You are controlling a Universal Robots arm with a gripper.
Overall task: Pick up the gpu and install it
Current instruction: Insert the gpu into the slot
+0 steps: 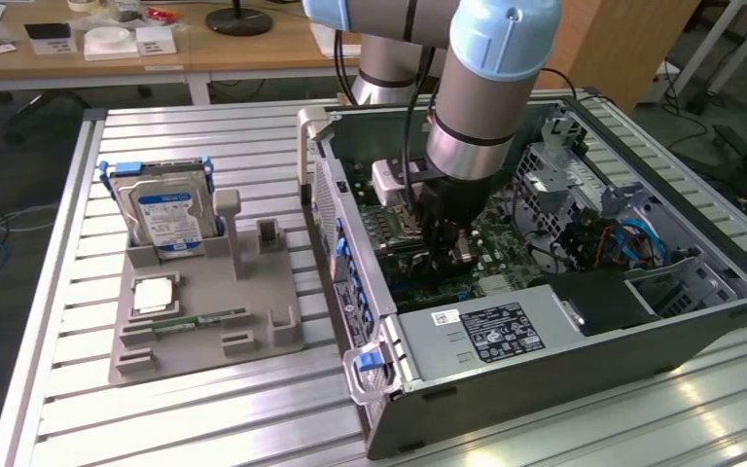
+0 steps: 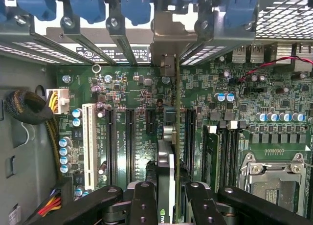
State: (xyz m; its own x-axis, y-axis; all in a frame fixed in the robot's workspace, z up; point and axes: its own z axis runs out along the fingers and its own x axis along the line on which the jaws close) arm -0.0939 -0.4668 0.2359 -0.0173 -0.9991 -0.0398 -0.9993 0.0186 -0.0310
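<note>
**Card held on edge over the motherboard slots**

The black two-fingered gripper [image 2: 166, 200] is closed on the gpu [image 2: 166, 161], a thin card seen edge-on in the wrist view, with its silver metal end bracket pointing toward the slotted rear wall of the case. The card stands upright between the fingers [image 2: 143, 205], directly over the long black expansion slots of the green motherboard [image 2: 244, 112]; whether its lower edge already touches a slot cannot be told.

In the exterior view the silver and pale-blue arm reaches down into the open grey computer case [image 1: 607, 341], which lies on its side on the ribbed aluminium table [image 1: 192, 409]. On the exterior view's left, well apart from the case, a grey plastic parts holder [image 1: 205, 321] carries an upright hard drive with a blue-and-white label [image 1: 168, 219] and a narrow green memory stick [image 1: 198, 319] lying flat
</note>
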